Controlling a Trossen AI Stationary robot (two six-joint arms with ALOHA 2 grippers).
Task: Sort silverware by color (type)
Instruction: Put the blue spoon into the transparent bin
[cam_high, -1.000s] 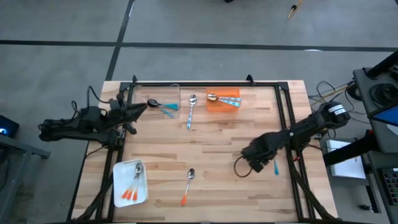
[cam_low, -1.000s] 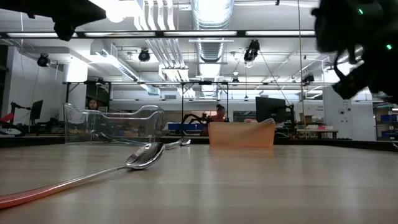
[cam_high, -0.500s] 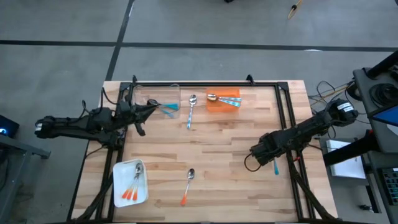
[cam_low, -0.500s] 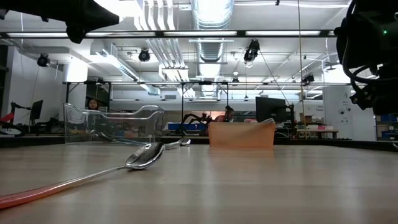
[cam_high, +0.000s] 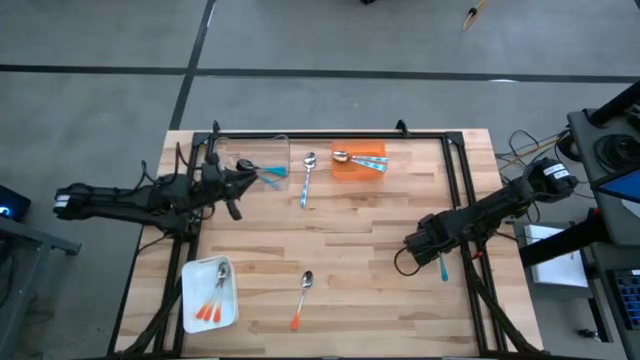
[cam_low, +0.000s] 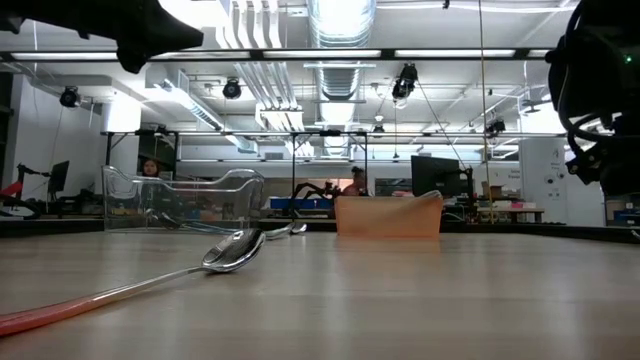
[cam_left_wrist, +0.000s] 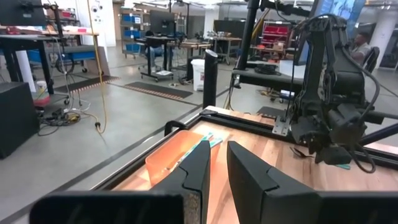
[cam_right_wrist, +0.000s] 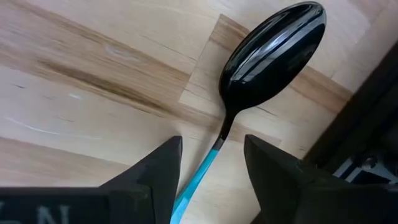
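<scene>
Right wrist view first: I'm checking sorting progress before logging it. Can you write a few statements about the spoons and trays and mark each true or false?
1. The right gripper has its fingers open around a teal-handled spoon lying on the table. True.
2. That spoon has a silver bowl. False: it is dark.
3. The white tray holds orange-handled spoons. True.
4. No spoon lies loose mid-table. False: an orange-handled one and a light-blue-handled one do.

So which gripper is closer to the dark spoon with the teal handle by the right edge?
Right. The right gripper hovers directly over that spoon, fingers open astride its handle. The left gripper is across the table.
</scene>
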